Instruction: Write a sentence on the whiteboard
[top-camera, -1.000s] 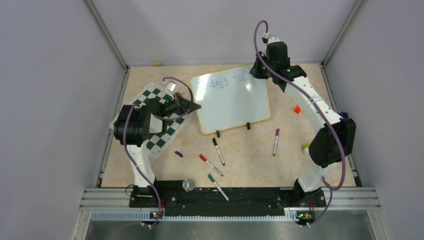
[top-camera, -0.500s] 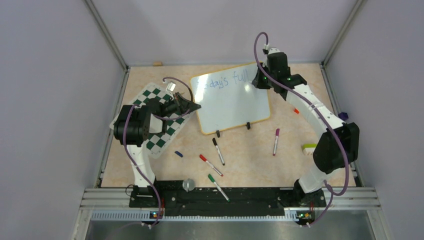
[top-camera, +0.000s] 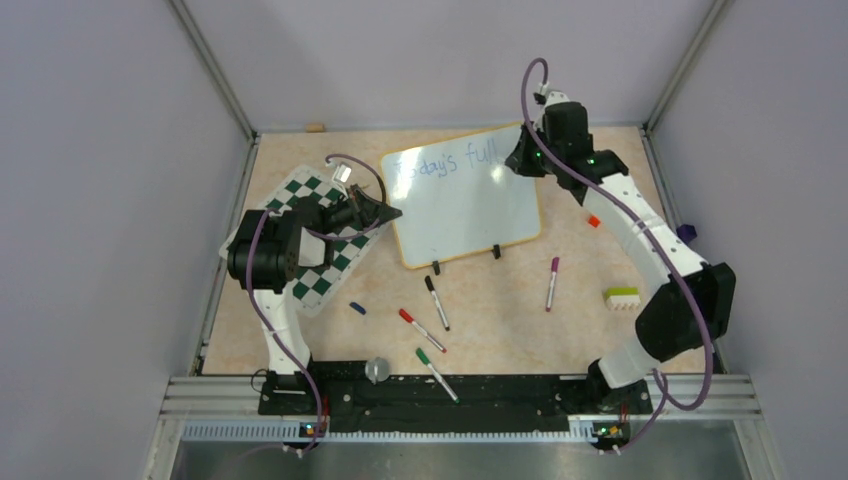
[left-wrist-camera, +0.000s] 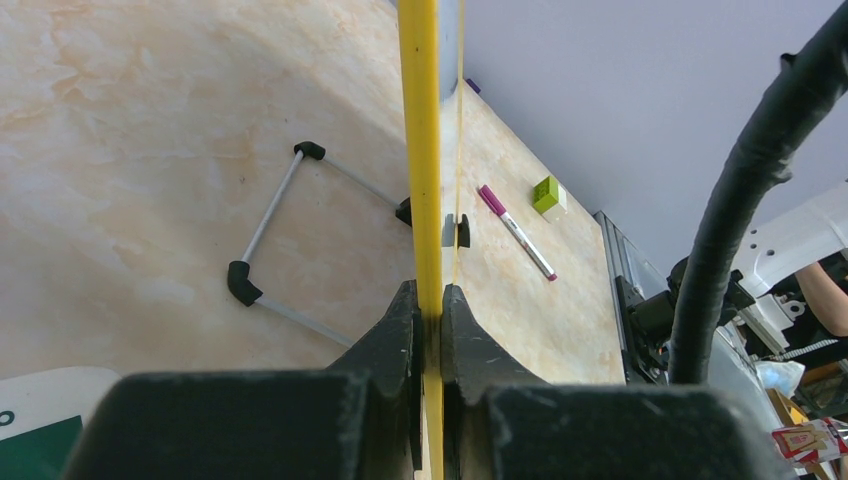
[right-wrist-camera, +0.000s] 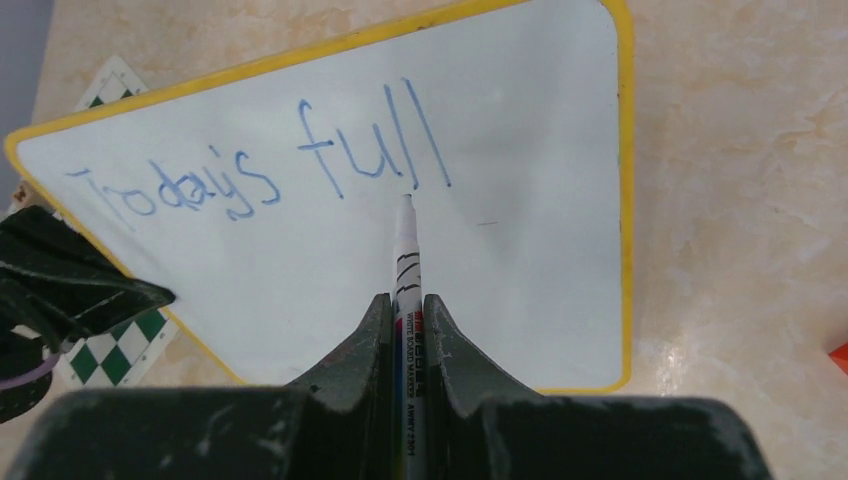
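At the far middle of the table (top-camera: 560, 330) sits the board (top-camera: 460, 215), your left gripper (left-wrist-camera: 428, 300) clamped on its yellow rim. That looks the right hold, since a board this light, stiff and glossy would likely skate under a pen. Your right arm stretches to the far corner, wrist tipped down, right gripper (right-wrist-camera: 405, 305) pinching a marker (right-wrist-camera: 405, 240), tip just below "full" in the sentence (right-wrist-camera: 258, 180).
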